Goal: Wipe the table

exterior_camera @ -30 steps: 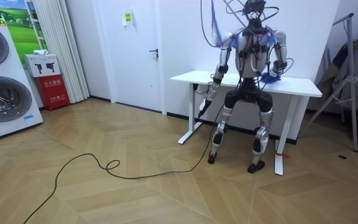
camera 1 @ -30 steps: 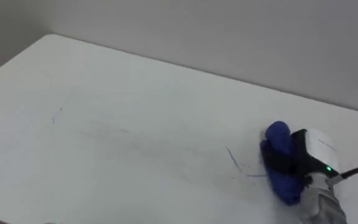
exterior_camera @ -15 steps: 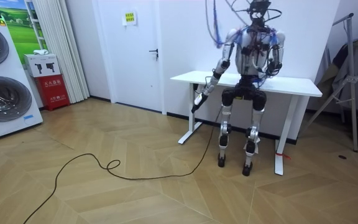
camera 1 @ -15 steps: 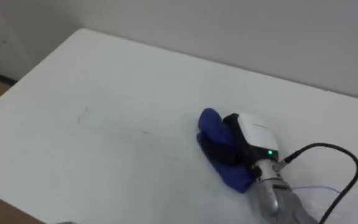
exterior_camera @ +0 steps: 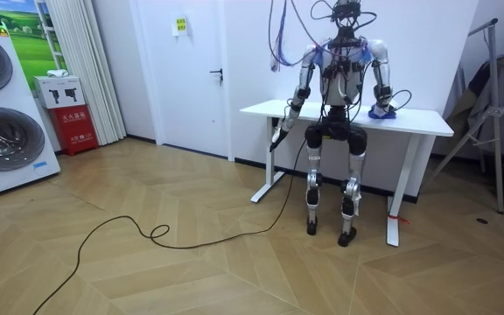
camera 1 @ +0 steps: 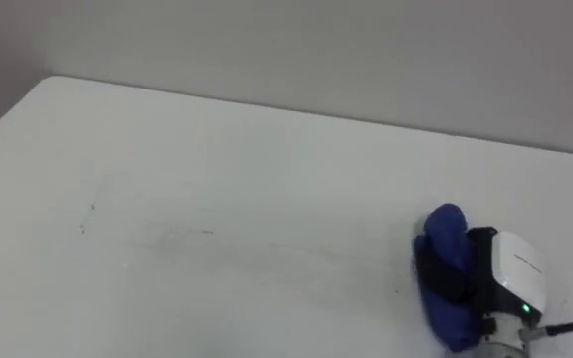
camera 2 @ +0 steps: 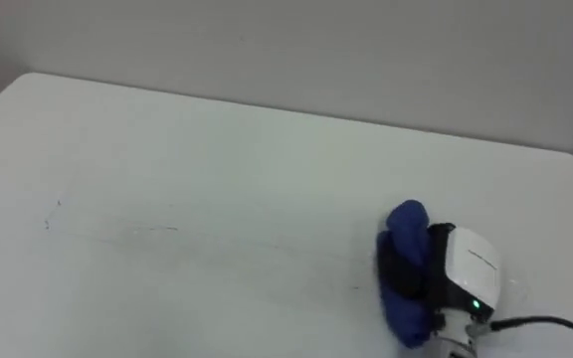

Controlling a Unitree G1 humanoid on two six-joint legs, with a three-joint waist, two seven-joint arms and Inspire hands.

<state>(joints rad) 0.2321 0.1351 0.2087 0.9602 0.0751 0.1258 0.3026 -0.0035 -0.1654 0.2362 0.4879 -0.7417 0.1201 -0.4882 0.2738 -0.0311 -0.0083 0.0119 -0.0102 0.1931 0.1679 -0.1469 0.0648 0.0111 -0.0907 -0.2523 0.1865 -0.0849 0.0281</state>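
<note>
The robot stands at the near long edge of a white table (camera 1: 217, 149) that is set against a grey wall (camera 1: 316, 40), and in the room view it is seen from behind. The right hand (camera 1: 507, 274) rests on the tabletop in the right near part, close to the right end and short of the far edge. It holds a blue cloth (camera 1: 444, 237), with its dark fingers (camera 1: 448, 276) curled across the middle of the bundle and the white back of the hand facing up. The cloth lies directly to the left of the hand, bunched into an upright roll that runs from near to far. Its far end stands clear of the fingers, its near end shows below them, and the bundle touches the table surface. In the room view the same cloth (exterior_camera: 380, 111) sits at the table end on the room view's right. The left hand (exterior_camera: 276, 141) hangs below the table edge on the room view's left, well apart from the cloth; whether its fingers are spread or closed cannot be told. Small dark specks (camera 1: 92, 207) and a faint streak (camera 1: 192, 234) mark the left half of the tabletop, well apart from the cloth.
</note>
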